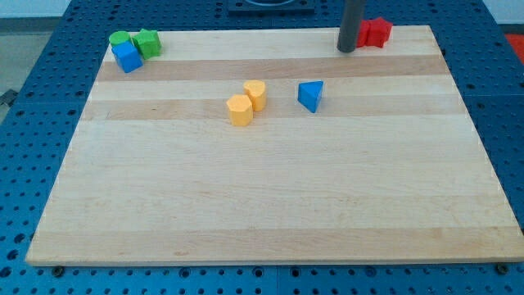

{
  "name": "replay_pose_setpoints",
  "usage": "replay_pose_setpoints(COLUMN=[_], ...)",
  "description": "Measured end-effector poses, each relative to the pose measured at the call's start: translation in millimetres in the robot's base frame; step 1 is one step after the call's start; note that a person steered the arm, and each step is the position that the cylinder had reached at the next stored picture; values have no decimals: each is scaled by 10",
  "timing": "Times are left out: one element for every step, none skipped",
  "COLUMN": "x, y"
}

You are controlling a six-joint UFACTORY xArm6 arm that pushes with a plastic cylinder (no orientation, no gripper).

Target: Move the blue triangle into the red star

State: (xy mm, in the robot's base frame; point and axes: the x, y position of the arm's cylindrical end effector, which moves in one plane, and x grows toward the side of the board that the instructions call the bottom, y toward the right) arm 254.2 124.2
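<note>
Camera view: wood board [270, 197], blue pegboard [33, 123].

A robotics laboratory bench was the setting. A pale wooden table [262, 205] of glued planks lay on a blue perforated base plate [49, 98], its regular grid of mounting holes typical of an experimental rig. A straight dark rod came down from the view's top, my tip [346, 50] resting on the wood just beside a red star [375, 32]. Small moulded plastic test pieces were scattered about: a blue triangle [310, 96], two yellow blocks [247, 102] touching near the centre, and a blue block [127, 56] with two green blocks [137, 41] clustered at the top left corner. No household furnishings appeared.
</note>
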Motion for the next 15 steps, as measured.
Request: replay_pose_setpoints(x=[347,598,1048,1503,1873,1722,1348,1077,872,875,1056,1128,934,599,357], y=[-133,283,426,-112,-818,-1203,-1085,-668,-210,-299,-381,-209,200,659,1056])
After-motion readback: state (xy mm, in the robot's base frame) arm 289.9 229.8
